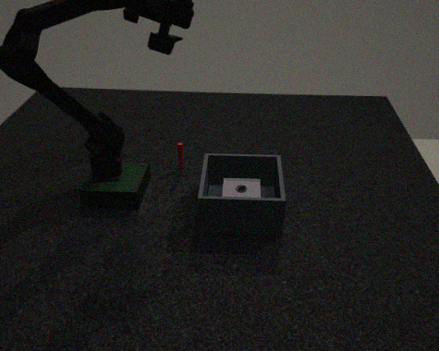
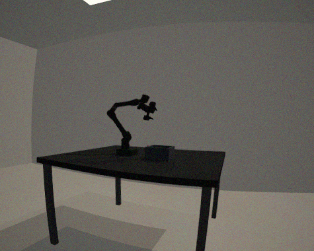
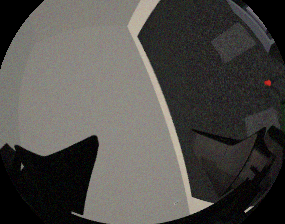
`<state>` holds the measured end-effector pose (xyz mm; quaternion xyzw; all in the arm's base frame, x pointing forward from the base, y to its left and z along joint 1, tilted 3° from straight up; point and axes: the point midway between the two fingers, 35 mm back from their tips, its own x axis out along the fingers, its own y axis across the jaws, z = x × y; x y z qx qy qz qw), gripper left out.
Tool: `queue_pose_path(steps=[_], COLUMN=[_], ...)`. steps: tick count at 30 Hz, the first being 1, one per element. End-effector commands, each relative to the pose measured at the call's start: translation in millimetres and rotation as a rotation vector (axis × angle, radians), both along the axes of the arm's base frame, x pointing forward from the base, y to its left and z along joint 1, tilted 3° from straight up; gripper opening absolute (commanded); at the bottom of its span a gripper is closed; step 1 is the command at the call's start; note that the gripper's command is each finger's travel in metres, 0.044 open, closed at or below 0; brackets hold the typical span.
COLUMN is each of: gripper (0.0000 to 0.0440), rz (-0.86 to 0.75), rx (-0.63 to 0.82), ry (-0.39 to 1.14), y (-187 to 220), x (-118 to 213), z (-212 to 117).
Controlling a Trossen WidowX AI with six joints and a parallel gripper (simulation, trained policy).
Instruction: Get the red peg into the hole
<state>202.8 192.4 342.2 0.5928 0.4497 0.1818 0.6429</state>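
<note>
The red peg [image 1: 180, 156] [image 3: 268, 83] stands upright on the table between the arm's base and the box. The open box [image 1: 283, 180] [image 2: 159, 154] stands to the right of the peg in the top view. The pale plate [image 1: 227, 186] lies at its bottom, with a dark round hole [image 1: 241, 188] in which no peg shows. My gripper [image 1: 187, 31] [image 2: 154, 114] [image 3: 144, 138] is wide open and empty. It hangs high above the table, well above the peg and the box. In the exterior view the peg cannot be made out.
The arm rises from a green base [image 1: 135, 175] left of the peg. The dark table [image 1: 355, 259] [image 2: 188, 168] carries these things. The box's raised walls surround the plate. In the wrist view, the table's edge [image 3: 165, 107] runs between the fingers.
</note>
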Motion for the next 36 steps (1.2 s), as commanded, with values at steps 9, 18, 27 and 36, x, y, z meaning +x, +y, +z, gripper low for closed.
queue_pose_path(steps=[9,18,27,36], gripper=[0.044,0.044,0.044,0.044], rz=[-0.117,-0.121,-0.079,-0.05], rx=[-0.317,-0.567,-0.796,-0.958], ry=[0.208,0.4,0.605,0.739], y=[-37.5,-64.3,-82.5,-89.4], x=[8.9,-3.9,-21.5,-28.0], z=[-82.6,-137.2,-185.2,-228.0])
